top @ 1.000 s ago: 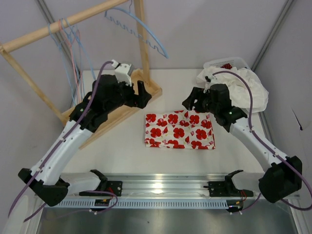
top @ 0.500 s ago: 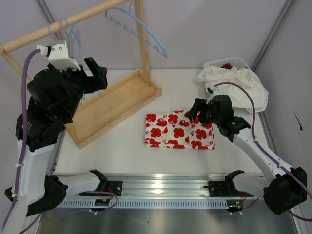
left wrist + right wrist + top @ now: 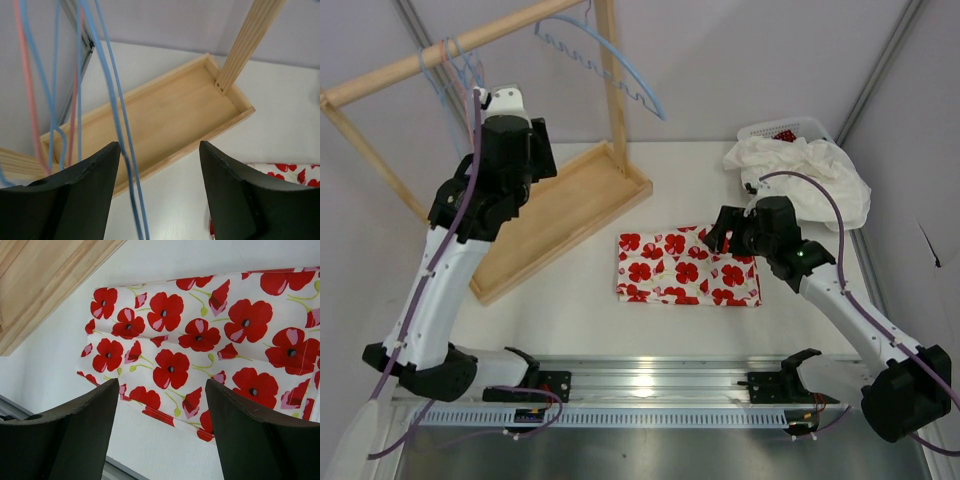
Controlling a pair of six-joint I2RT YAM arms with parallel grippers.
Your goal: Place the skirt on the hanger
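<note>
The skirt (image 3: 687,268), white with red poppies, lies folded flat on the table; it also fills the right wrist view (image 3: 200,335). Thin blue and pink wire hangers (image 3: 455,62) hang from the wooden rail at the back left. My left gripper (image 3: 538,160) is raised beside them and stands open. In its wrist view (image 3: 159,146) two blue hanger wires (image 3: 120,130) pass between the fingers, close to the left one. My right gripper (image 3: 712,238) hovers open over the skirt's far right corner, its fingers (image 3: 95,405) clear of the cloth.
The wooden rack has a tray base (image 3: 555,215), an upright post (image 3: 611,90) and a sloping rail (image 3: 410,68). Another blue hanger (image 3: 620,70) hangs by the post. A white cloth pile (image 3: 810,180) and basket (image 3: 775,130) sit back right. A metal rail (image 3: 650,380) runs along the near edge.
My left arm lifted away from the tray's right end and swung up and left to the hanging wires, its jaws narrowing a little. The right gripper settled slightly lower over the skirt.
</note>
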